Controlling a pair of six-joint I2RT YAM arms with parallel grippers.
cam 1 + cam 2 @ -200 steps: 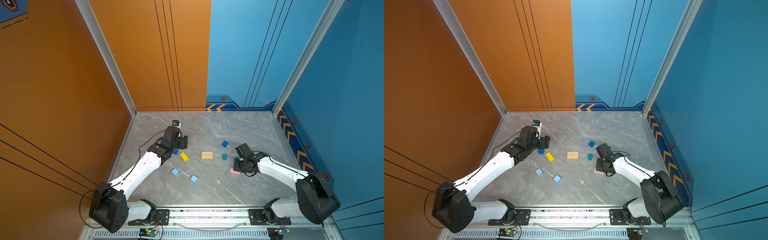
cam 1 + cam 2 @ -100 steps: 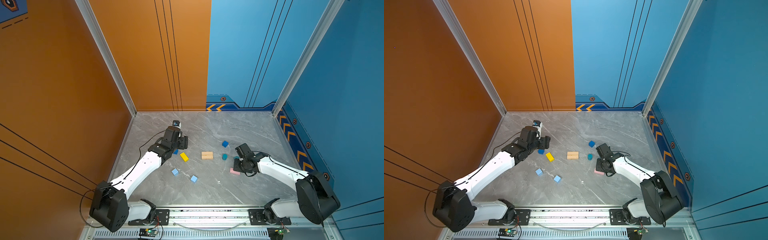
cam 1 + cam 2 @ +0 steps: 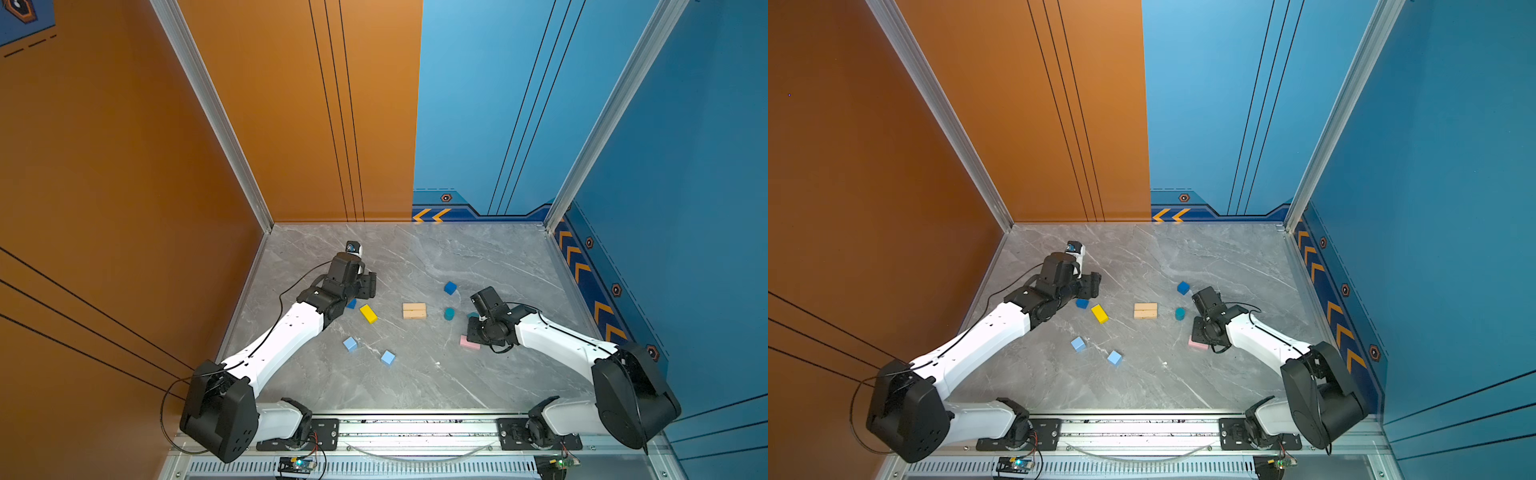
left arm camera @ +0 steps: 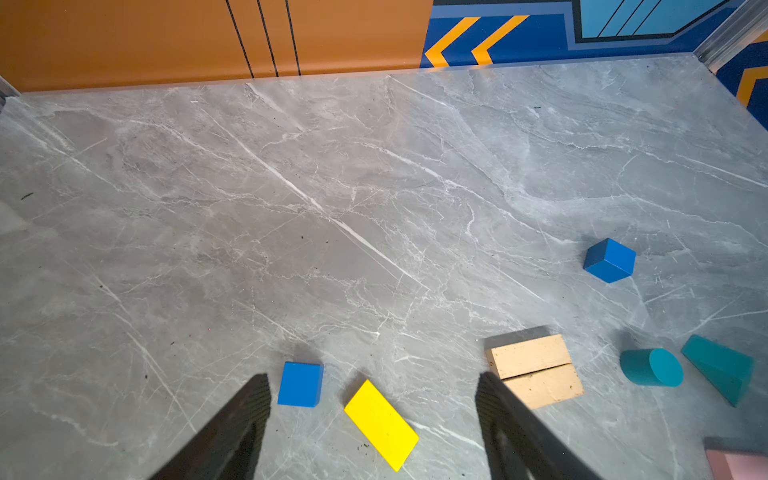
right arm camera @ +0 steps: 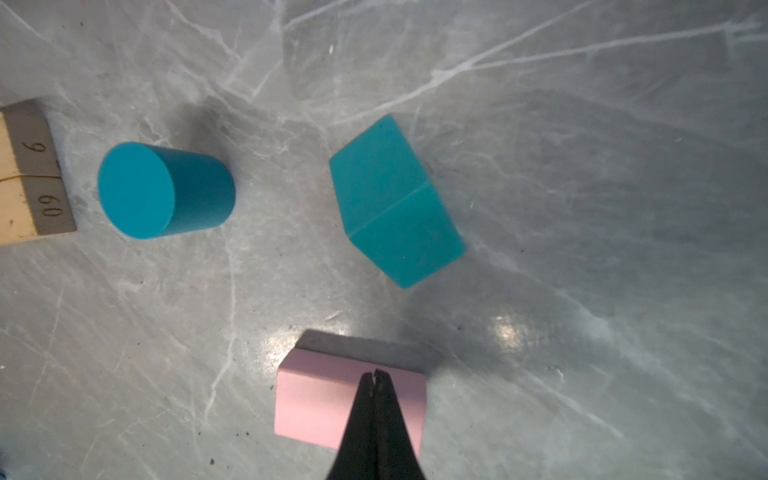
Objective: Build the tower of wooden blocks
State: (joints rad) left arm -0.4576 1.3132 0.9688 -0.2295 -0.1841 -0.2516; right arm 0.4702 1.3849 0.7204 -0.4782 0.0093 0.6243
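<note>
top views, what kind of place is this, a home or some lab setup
Probably a purpose-built robot test booth, not a home: orange wall and blue wall panels enclose a marble-look tabletop, and a left arm and right arm are mounted on a metal rail at its front edge.

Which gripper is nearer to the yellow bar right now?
Left. The left gripper, open, hovers close beside the yellow bar; the right gripper, shut, is at the pink slab, beyond the tan planks.

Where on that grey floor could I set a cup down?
Widest: the back of the floor, from the dark blue cube to the rear walls. Also the front strip between the light blue cubes and the rail. Crowded: the middle band from yellow bar to pink slab.
</note>
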